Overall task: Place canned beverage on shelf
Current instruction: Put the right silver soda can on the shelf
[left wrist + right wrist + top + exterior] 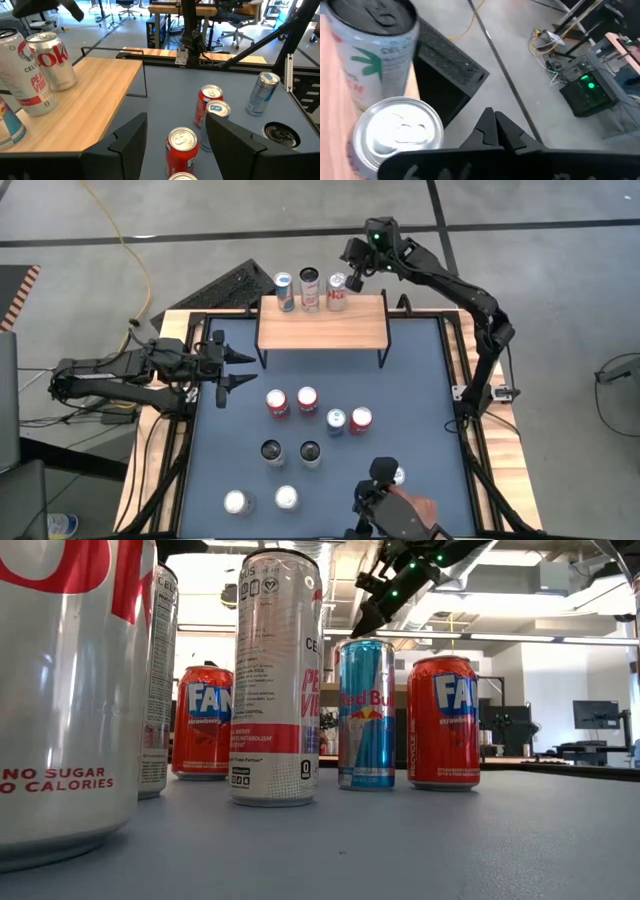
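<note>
Blue-grey matte table top (420, 380) framed by light wood edging, grey concrete floor around it, office desks and chairs behind in the low view. Shelf (322, 322) sits at the table's far edge, centred: smooth pale wooden rectangular top on thin black metal legs. Three cylindrical metal cans stand upright along its far edge: blue-silver can (284, 291), tall white Celsius can (309, 288), silver-and-red Coke can (337, 292). The near strip of the shelf top is bare. Right gripper (354, 281) hovers just off the shelf's far right corner, beside the Coke can and not touching it; fingers pressed together, holding nothing. Left gripper (232, 369) hangs over the table's left side, near the shelf's left end, fingers partly spread, nothing between them. Open table between shelf and a mid-table row of cans: two red Fanta cans (292, 401), a blue can (337, 421), another red can (361, 418). Nearer the front edge are two dark-topped cans (291, 452) and two silver-topped ones (260, 500).
</note>
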`<state>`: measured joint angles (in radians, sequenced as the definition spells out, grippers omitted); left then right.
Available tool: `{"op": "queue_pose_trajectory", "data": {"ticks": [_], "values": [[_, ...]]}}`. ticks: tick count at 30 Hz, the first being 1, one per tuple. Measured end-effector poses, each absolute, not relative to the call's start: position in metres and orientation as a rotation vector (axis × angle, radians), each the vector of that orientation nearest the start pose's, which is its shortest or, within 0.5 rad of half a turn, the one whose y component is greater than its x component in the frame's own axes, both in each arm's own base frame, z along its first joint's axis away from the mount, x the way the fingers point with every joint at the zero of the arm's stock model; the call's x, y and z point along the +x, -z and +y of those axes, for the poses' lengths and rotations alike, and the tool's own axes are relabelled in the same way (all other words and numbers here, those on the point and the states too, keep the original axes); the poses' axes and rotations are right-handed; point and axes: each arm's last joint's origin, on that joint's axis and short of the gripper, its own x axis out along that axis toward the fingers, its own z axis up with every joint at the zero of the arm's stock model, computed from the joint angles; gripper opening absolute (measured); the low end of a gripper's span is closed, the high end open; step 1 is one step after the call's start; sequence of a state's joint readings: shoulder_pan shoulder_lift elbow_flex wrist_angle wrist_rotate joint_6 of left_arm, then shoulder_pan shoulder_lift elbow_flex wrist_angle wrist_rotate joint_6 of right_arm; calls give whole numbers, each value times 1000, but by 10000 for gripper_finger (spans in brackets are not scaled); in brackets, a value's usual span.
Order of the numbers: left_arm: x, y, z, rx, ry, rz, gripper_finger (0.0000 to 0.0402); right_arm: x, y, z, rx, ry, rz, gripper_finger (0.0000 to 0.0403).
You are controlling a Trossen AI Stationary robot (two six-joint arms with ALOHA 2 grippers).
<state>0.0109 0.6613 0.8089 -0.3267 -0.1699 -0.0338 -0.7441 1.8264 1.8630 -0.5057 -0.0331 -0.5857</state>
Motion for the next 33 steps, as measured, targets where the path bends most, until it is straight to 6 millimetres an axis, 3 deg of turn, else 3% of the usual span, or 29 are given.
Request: {"op": "queue_pose_trajectory", "data": {"ticks": [8, 33], "values": [[140, -344, 6, -20, -184, 175, 192, 320, -366, -284, -372, 506, 674, 0], [140, -343, 6, -4, -185, 184, 192, 325, -362, -275, -456, 413, 724, 0]]}}
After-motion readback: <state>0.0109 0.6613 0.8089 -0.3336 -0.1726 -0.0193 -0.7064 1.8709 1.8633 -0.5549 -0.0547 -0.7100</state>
